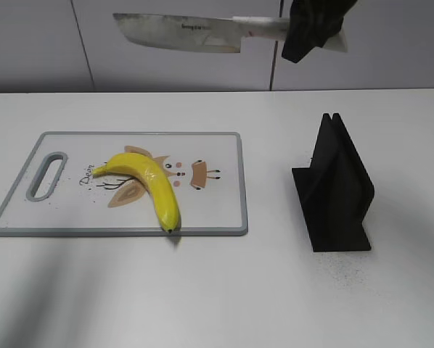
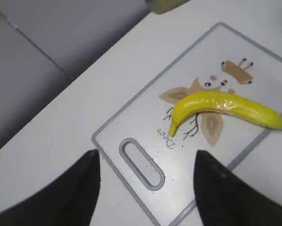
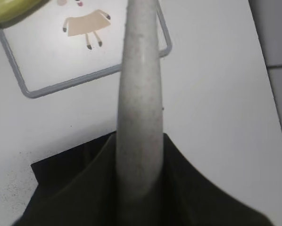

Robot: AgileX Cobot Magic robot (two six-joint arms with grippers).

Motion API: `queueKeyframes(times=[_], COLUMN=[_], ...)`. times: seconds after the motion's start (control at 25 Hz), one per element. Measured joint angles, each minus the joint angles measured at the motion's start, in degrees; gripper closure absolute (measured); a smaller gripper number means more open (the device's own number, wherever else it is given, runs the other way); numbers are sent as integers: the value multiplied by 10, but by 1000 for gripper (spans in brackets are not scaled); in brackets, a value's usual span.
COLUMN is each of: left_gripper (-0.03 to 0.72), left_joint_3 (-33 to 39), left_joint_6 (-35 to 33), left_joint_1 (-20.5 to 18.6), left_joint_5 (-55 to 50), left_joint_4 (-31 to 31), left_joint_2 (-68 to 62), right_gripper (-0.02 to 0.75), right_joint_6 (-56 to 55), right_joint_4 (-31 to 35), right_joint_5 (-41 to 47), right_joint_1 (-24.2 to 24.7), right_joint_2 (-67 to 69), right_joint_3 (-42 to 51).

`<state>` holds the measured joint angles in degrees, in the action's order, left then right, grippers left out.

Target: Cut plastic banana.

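On a white table we saw a cutting board with a grey rim, a handle slot at its left end and a cartoon deer printed on it. A yellow banana lay on the board across the print, its stem toward the slot and its tip touching the near rim. To the right, well apart from the board, stood a black knife stand.

High above the table, our right gripper was clamped on the handle of a knife, whose wide blade pointed left, level, well above the board. From the right wrist we looked along the pale knife handle, gripped between dark fingers, toward the board's corner.

Our left gripper hung over the slot end of the board with its jaws spread wide, holding nothing, the banana just beyond it.
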<state>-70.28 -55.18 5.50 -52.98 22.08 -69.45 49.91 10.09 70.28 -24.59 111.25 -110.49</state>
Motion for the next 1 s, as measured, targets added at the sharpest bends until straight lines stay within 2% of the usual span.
queueKeyframes(times=[0.2,0.4,0.56,0.76,0.88,1.0], left_gripper=[98,98,112,149,203,301], left_joint_3=[-94,-157,-178,-179,-179,-179], left_joint_6=[-131,-213,-227,-230,-230,-230], left_joint_1=[30,66,85,88,88,88], left_joint_5=[-95,-108,-104,-96,-84,-79], left_joint_4=[3,3,4,6,6,9], left_joint_2=[-117,-206,-249,-291,-306,-314], right_gripper=[578,578,578,578,578,578], right_joint_6=[88,151,200,236,245,257], right_joint_4=[37,90,118,132,149,158], right_joint_5=[0,-1,-1,-1,-2,-2], right_joint_1=[0,-1,-1,-1,-1,-1], right_joint_2=[37,79,90,98,110,120], right_joint_3=[-13,-36,-45,-50,-50,-50])
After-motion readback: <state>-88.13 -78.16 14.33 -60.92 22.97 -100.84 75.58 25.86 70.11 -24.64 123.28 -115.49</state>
